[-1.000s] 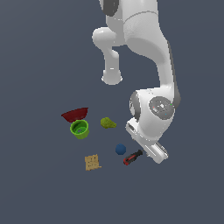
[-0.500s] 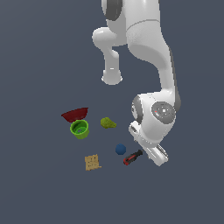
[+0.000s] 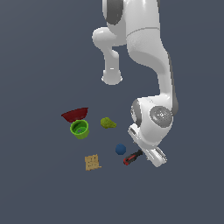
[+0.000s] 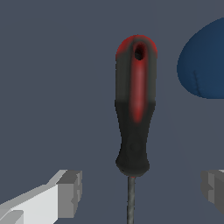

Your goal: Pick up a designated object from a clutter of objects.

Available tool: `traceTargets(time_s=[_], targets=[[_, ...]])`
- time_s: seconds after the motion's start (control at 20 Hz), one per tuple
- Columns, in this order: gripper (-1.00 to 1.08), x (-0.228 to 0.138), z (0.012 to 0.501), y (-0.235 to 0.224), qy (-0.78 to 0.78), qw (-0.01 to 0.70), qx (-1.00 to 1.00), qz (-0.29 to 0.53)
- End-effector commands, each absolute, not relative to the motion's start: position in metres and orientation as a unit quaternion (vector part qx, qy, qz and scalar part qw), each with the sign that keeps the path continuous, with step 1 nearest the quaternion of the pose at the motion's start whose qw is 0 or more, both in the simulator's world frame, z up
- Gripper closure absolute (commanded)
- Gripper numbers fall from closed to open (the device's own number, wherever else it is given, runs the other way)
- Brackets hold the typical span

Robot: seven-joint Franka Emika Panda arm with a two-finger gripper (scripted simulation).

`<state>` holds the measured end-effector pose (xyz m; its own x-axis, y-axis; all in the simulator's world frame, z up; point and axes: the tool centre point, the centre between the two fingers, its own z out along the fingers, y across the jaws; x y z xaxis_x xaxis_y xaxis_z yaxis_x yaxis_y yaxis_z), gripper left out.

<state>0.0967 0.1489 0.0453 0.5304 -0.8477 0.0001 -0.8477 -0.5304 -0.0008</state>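
Observation:
The designated object, a screwdriver [image 4: 133,113] with a red-and-black handle and a thin dark shaft, lies on the floor. In the exterior view the screwdriver [image 3: 132,158] pokes out from under the arm's white hand [image 3: 148,151], at the right end of the clutter. My gripper [image 4: 142,192] is open. Its grey fingertips [image 4: 71,192] stand on either side of the shaft, just past the handle's black end, apart from it. The exterior view does not show the fingers themselves.
A blue ball [image 3: 120,149] lies close beside the handle's red end [image 4: 205,65]. Further to the exterior view's left are an olive-green lump [image 3: 107,123], a green cup [image 3: 79,129], a dark red bowl [image 3: 75,114] and a tan square cracker [image 3: 92,162].
The arm's wrist and hand have sunk a little lower over the screwdriver. None of the objects has moved.

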Motion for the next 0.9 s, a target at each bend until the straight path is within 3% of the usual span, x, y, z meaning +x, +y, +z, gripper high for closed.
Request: traceTargets(time_s=[0.0, 0.4, 0.45, 0.85], targets=[[-0.92, 0.096, 0.031, 0.149, 0.485, 0.0, -0.875, 0.0], [-0.92, 0.097, 0.015, 0.149, 0.486, 0.0, -0.874, 0.0], [1.08, 0.097, 0.015, 0.149, 0.486, 0.0, -0.874, 0.0], [1.08, 0.097, 0.015, 0.149, 0.486, 0.0, -0.874, 0.0]])
